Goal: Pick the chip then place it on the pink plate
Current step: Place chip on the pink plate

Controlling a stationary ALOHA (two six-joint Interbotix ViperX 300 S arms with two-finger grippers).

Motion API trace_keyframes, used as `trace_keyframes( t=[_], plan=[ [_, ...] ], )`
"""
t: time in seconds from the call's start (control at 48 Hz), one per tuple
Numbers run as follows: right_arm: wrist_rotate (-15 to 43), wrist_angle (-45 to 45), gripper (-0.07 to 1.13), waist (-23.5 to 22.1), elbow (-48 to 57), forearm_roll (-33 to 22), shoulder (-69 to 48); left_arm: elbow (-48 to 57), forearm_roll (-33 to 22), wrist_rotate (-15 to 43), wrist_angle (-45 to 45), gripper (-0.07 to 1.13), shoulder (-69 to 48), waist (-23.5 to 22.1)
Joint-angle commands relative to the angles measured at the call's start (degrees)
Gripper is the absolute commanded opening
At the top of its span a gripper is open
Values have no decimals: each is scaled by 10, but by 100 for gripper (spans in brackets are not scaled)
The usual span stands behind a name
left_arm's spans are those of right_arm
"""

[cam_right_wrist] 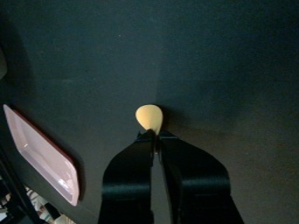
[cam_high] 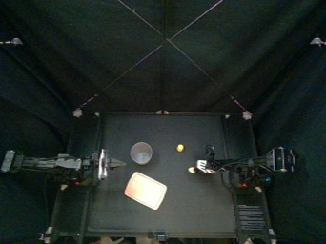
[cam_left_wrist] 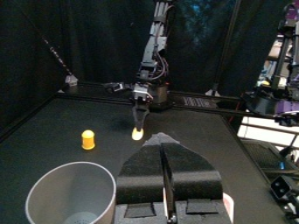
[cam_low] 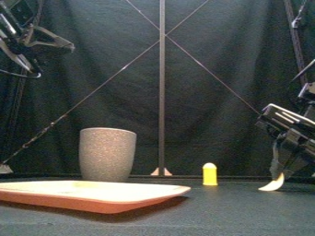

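- The right fingers are pinched narrow on the chip, gripping only its thin tail end, so most of the chip sticks out past the tips.
- The chip is pale yellow. The right wrist view shows it flat-on as a rounded teardrop, and the front view shows it edge-on as a thin curved flake.
- The chip hangs low from the fingers, right at the dark surface. Whether its lower tip touches cannot be told.
- The small yellow toy stands upright near the right fingers, toward the back and the middle of the surface, apart from the chip. It is a deeper yellow than the chip, a short peg with a rounded top.
- The pink tray lies flat farther out, toward the front and between the two sets of fingers. Its shallow rim is raised and it is well apart from the chip.
- The tall grey speckled cup stands upright behind the tray, nearer the left fingers than the right.
- The left fingers are pressed together on nothing, hovering over the surface just beside the cup and pointing across at the right arm.
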Motion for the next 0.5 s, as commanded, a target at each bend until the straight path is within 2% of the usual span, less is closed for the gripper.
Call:
trace_keyframes(
  t=[0.021,0.229,0.5],
  plan=[
    [-2,1,37,2,-15,-5,-4,-7,1,-1,-2,5,0,2],
    [-7,-6,37,20,-92,-47,-1,-6,1,-1,-3,5,0,3],
    [-7,-67,37,91,-245,-136,100,-6,1,1,-1,5,0,4]
  ],
)
